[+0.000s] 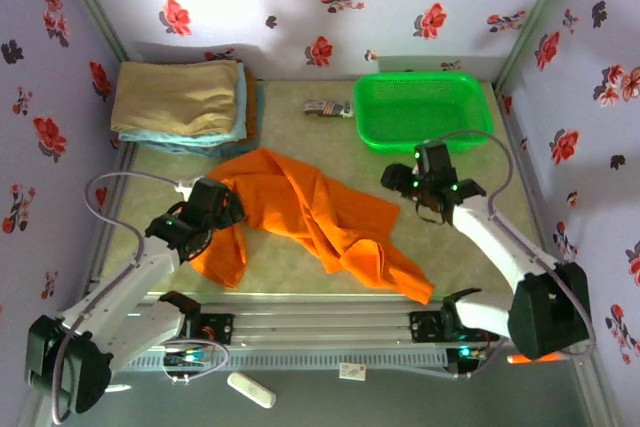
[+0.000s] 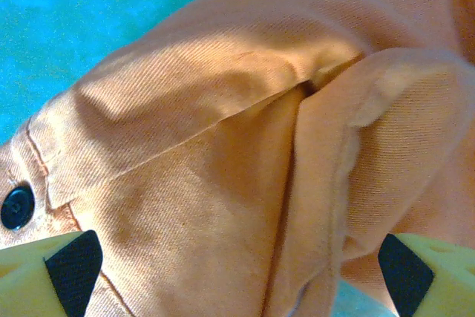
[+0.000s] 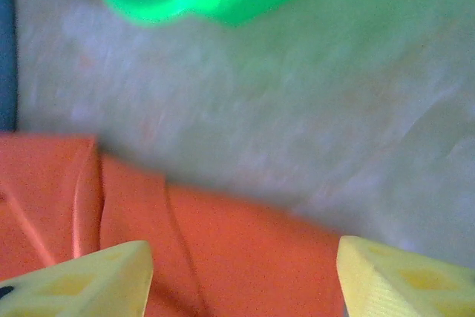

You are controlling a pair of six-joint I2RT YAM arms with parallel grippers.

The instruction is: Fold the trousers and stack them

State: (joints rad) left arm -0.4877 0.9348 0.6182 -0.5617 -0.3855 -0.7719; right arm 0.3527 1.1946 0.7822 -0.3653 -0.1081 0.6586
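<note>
Sprawling across the worktop [image 1: 285, 269], orange trousers [image 1: 310, 212], left end effector [image 2: 237, 269] spread over them, right end effector [image 3: 241, 276] spread at their edge.

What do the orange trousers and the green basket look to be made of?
Trousers: woven cotton-like twill, matte; diagonal ribbing, stitched seams and a dark button show. Basket: likely moulded plastic, slightly glossy, with perforated mesh walls.
</note>
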